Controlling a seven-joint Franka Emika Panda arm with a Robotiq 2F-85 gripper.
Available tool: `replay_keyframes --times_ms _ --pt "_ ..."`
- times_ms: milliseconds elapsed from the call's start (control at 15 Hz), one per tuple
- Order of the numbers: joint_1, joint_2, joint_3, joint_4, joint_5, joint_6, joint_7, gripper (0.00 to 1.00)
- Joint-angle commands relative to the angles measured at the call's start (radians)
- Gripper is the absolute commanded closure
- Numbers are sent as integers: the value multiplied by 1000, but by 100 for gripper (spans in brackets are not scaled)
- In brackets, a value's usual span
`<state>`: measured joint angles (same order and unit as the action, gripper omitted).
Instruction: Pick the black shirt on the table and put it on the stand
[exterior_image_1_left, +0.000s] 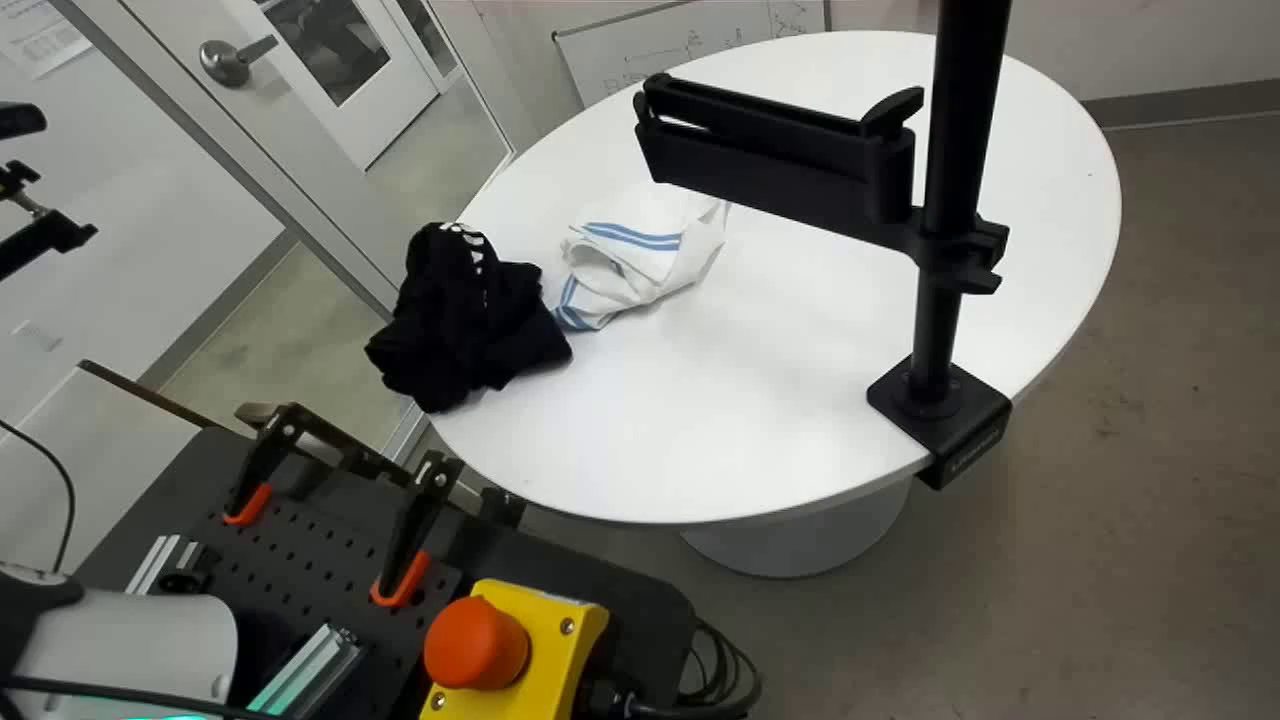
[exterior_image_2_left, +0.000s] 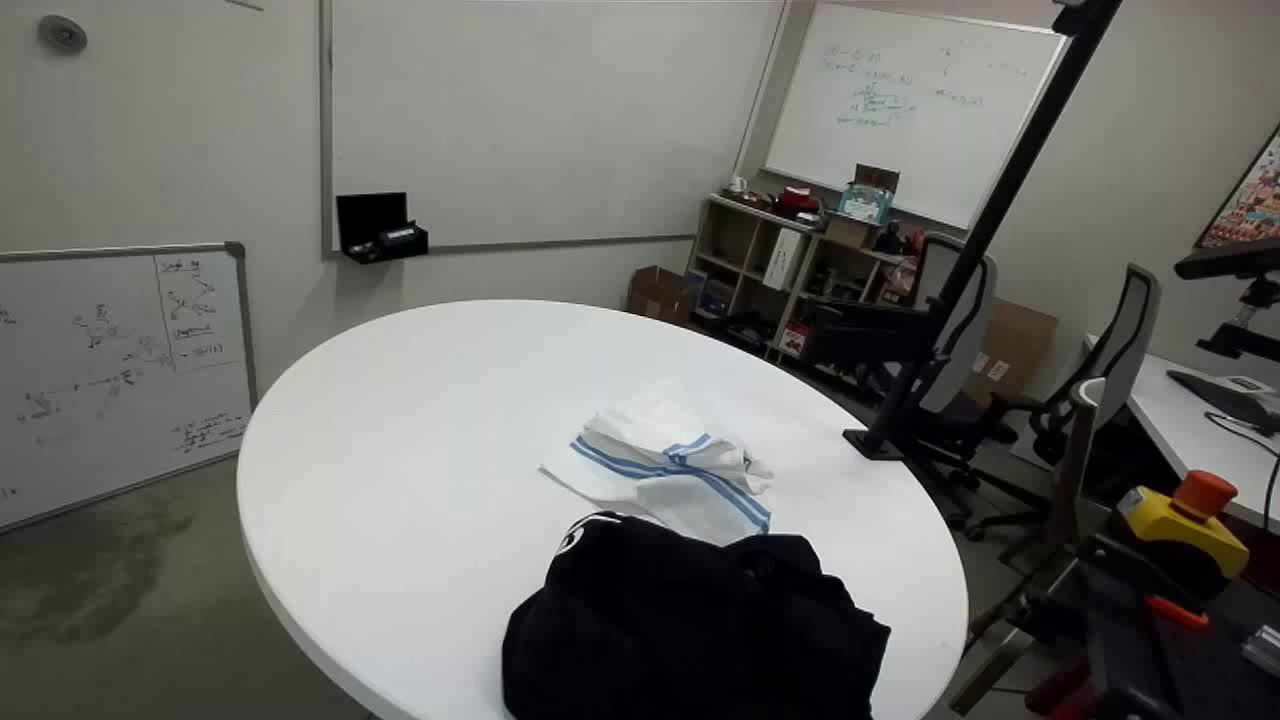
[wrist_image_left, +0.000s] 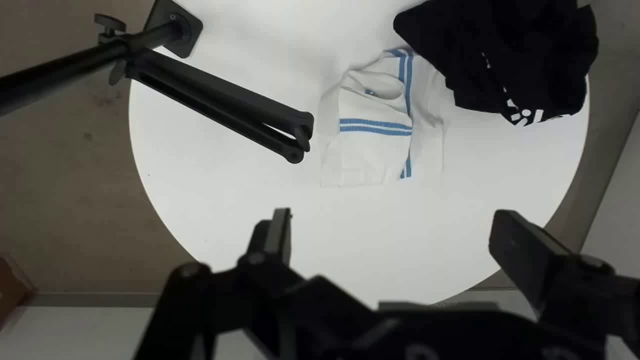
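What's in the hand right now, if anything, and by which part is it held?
Nothing is held: the hand is open with its fingers apart, and the black shirt lies on the table.

In the wrist view, the table (wrist_image_left: 360, 245) glares white, the gripper (wrist_image_left: 391, 219) is blurred, and the black shirt (wrist_image_left: 530, 55) swallows most detail

Black end effector (wrist_image_left: 392, 215), blocky fingers (wrist_image_left: 522, 250), round joints (wrist_image_left: 190, 272)

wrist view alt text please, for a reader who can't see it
A black shirt lies bunched at upper right on a round white table, beside a blue-striped white cloth. A black stand is at upper left; the open, empty gripper spans the bottom foreground.
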<state>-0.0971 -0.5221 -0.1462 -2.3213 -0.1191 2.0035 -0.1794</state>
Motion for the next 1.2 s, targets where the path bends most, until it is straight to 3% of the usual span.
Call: replay_keyframes --times_ms 0,467,1133 --pt "-1 0 1 3 1 -2 -1 0" --pt "55 42 30 -34 11 31 -43 0" --pt "245 208 132 -129 29 113 -266 0"
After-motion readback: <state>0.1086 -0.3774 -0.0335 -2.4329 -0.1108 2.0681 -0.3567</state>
